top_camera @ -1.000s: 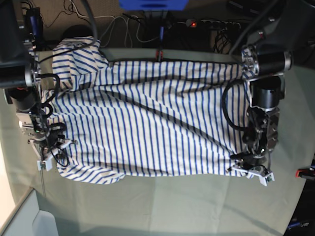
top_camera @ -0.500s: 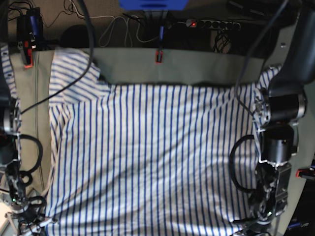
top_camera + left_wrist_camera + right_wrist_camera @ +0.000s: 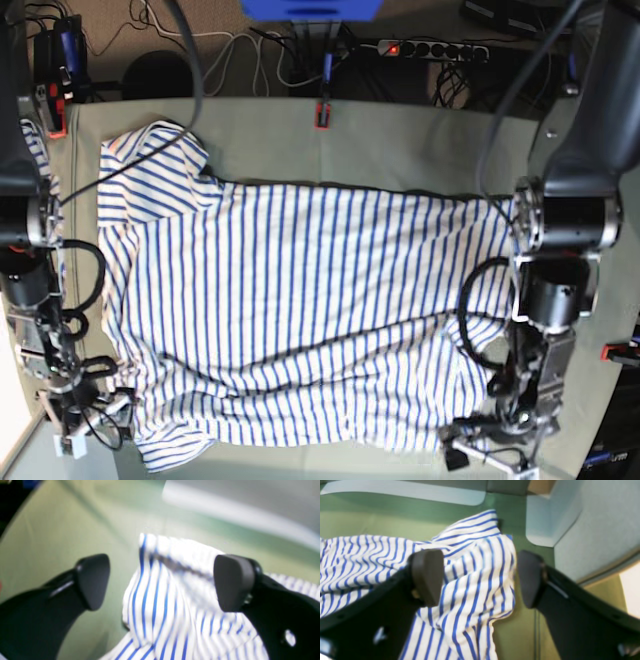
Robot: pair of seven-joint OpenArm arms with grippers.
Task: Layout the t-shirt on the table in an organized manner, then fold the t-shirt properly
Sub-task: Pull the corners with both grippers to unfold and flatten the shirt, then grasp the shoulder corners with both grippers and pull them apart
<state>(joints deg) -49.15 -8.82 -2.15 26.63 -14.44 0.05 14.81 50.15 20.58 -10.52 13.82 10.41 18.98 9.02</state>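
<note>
Showing wrist views, both grippers gaping, left gripper [image 3: 160,582], right gripper [image 3: 480,577], straddling t-shirt [image 3: 300,300] corners, base view hiding this

Power strip [image 3: 432,47], tangled cables [image 3: 250,55] beyond far edge

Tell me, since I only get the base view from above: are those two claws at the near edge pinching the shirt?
Observer: No. The left wrist view shows the left gripper open, with a bunched corner of the t-shirt loose between its jaws.
Operator: And the other claw?
Observer: The right wrist view shows the right gripper open too. Striped cloth lies between its jaws in a rumpled heap on the table.
</note>
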